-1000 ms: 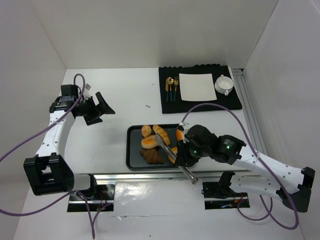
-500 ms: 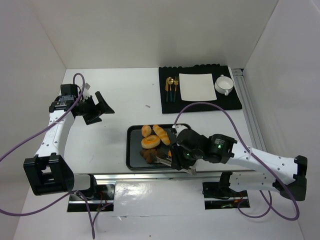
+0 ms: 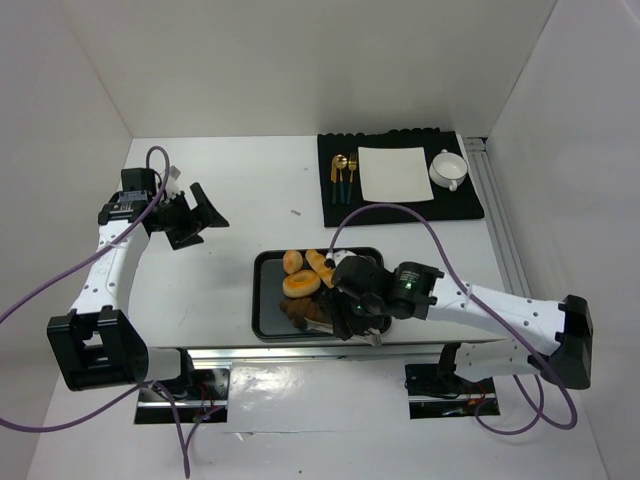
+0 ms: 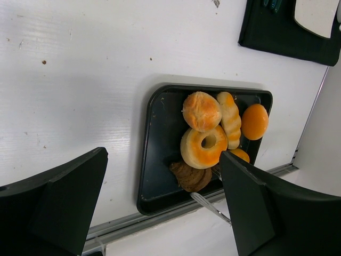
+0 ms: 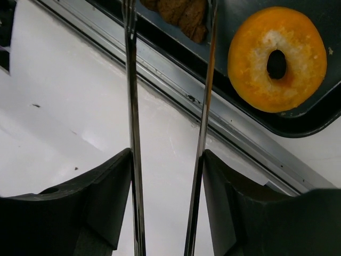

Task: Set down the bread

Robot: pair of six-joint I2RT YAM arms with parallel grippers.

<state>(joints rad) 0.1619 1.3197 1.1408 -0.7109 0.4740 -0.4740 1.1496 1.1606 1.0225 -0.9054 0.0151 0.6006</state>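
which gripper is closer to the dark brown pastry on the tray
Right. The right gripper hangs over the near edge of the tray, beside the dark brown pastry, its tongs reaching it. The left gripper sits open far off to the left, over the table.

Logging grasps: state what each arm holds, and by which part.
Right gripper has its fingers closed on the metal tongs, across both arms. Left gripper holds nothing.

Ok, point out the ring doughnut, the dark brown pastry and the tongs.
ring doughnut (image 4: 191, 153): left wrist view, lower left of the glazed ring.
dark brown pastry (image 4: 192, 177): left wrist view, middle of its top.
tongs (image 5: 131, 106): right wrist view, left metal arm, midway along.
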